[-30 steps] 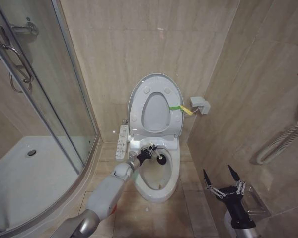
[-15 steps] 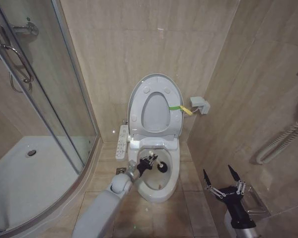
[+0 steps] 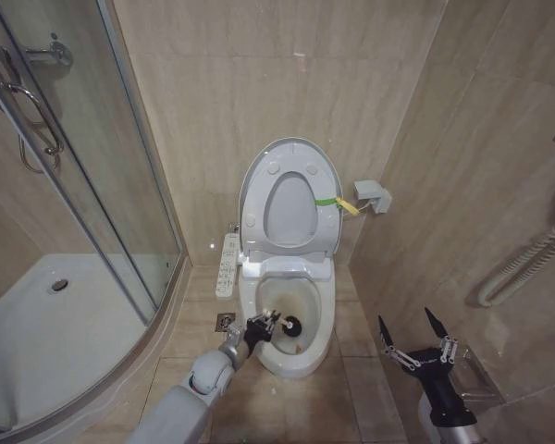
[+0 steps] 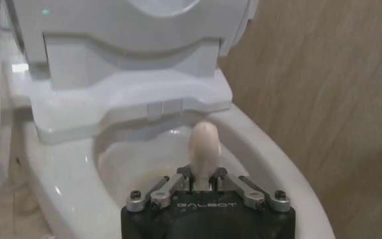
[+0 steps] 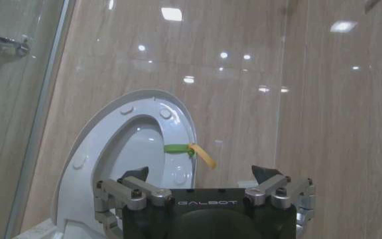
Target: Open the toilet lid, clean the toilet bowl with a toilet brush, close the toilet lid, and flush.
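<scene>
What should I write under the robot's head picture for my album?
Left gripper scrubs the stained toilet bowl with the toilet brush, toilet lid up, right gripper open.

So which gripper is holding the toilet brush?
The left gripper, shut on the dark-headed, pale-handled toilet brush over the stained white bowl; the right gripper hangs open, empty.

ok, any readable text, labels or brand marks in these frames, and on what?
"GALBOT": on the black body of the left gripper, which grips the toilet brush handle.
"GALBOT": on the body of the right gripper, fingers apart.
Side control panel beside the toilet bowl: markings too small to read.
</scene>
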